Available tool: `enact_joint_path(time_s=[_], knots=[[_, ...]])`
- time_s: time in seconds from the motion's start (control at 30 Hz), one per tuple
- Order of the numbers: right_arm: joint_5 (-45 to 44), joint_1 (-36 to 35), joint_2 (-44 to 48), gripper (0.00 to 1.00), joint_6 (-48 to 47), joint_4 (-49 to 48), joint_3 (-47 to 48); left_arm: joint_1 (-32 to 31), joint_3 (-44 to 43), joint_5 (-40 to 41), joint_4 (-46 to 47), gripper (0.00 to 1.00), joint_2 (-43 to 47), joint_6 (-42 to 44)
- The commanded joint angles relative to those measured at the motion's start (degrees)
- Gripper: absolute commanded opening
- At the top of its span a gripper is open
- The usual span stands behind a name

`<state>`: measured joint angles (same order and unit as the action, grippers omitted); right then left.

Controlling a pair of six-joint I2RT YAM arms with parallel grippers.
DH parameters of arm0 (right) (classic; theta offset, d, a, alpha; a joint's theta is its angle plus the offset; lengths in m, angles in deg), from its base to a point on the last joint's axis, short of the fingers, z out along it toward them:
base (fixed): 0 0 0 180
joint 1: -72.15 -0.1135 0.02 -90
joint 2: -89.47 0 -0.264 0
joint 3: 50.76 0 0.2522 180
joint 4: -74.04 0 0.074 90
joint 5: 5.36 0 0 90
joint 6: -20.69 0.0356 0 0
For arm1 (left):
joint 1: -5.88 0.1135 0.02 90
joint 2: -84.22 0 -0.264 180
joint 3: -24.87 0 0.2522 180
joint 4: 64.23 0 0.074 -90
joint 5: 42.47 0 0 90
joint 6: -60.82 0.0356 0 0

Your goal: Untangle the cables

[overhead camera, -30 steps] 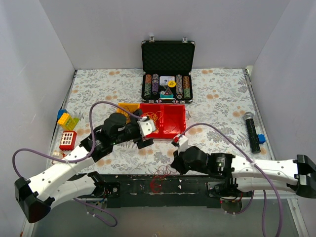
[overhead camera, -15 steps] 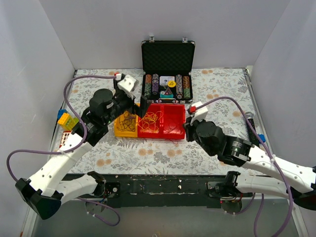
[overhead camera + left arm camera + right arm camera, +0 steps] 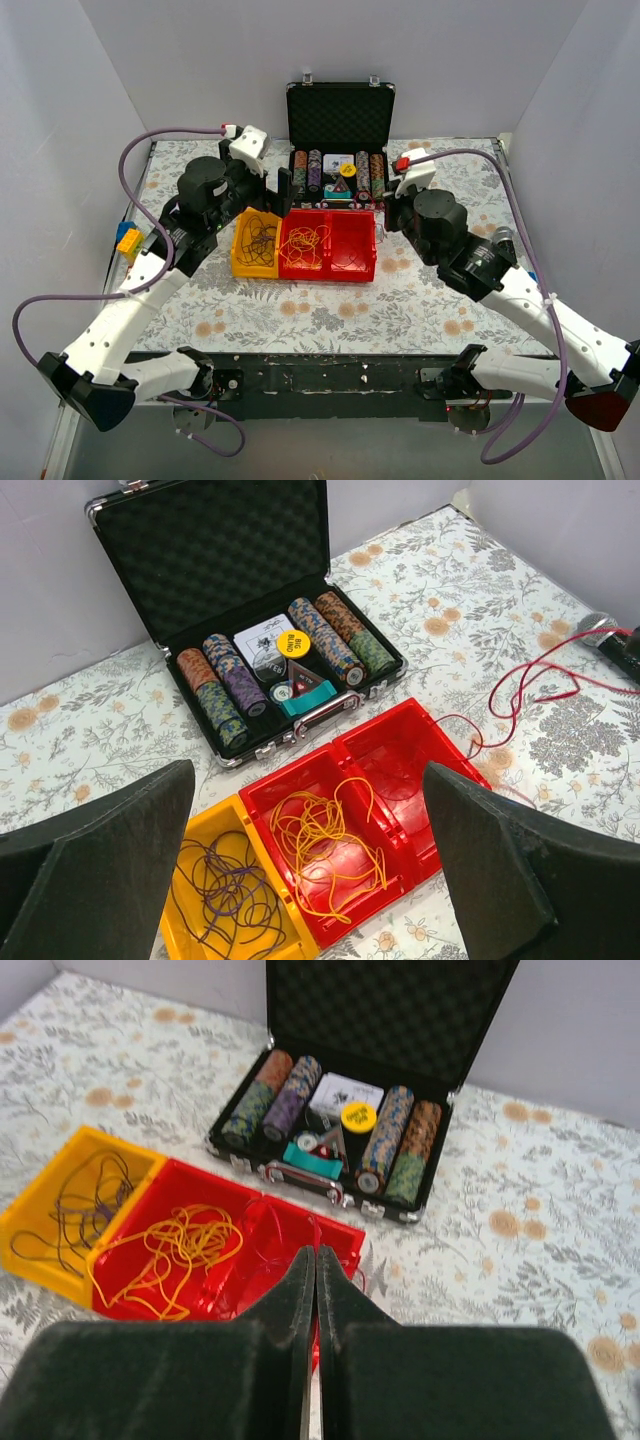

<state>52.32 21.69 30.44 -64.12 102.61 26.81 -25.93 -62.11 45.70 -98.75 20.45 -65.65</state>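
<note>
A yellow bin and a two-compartment red bin sit mid-table. The dark cable lies in the yellow bin. The yellow-orange cable lies in the red bin's left compartment. The red cable trails from the right compartment out over the table, and its strands curve and loop off to the right. My left gripper hangs open and empty above the bins. My right gripper is shut above the red bin's right end. A red strand shows between its pads.
An open black poker-chip case stands just behind the bins. A microphone lies at the right, partly under my right arm. Toy blocks sit at the left edge. White walls close three sides.
Both arms swung from the table's front toward the back and rose. The red cable left the front edge and now reaches the red bin. The left gripper now hangs above the bins.
</note>
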Motion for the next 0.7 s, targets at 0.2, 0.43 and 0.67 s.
enact_joint_path(time_s=[0.2, 0.43, 0.67], knots=[[4.62, 3.96, -4.52, 0.01, -2.20, -5.93, 3.34, 1.40, -1.50, 1.03, -2.80, 0.98, -0.66, -0.89], [6.21, 4.66, -6.80, 0.01, -0.36, -8.21, -3.68, 1.84, -0.79, 1.03, -1.92, 0.98, 0.57, -0.27], [9.19, 4.67, -15.05, 0.01, 4.73, -7.78, -10.28, 2.28, -1.32, 3.67, -3.50, 0.98, -1.27, -1.85]])
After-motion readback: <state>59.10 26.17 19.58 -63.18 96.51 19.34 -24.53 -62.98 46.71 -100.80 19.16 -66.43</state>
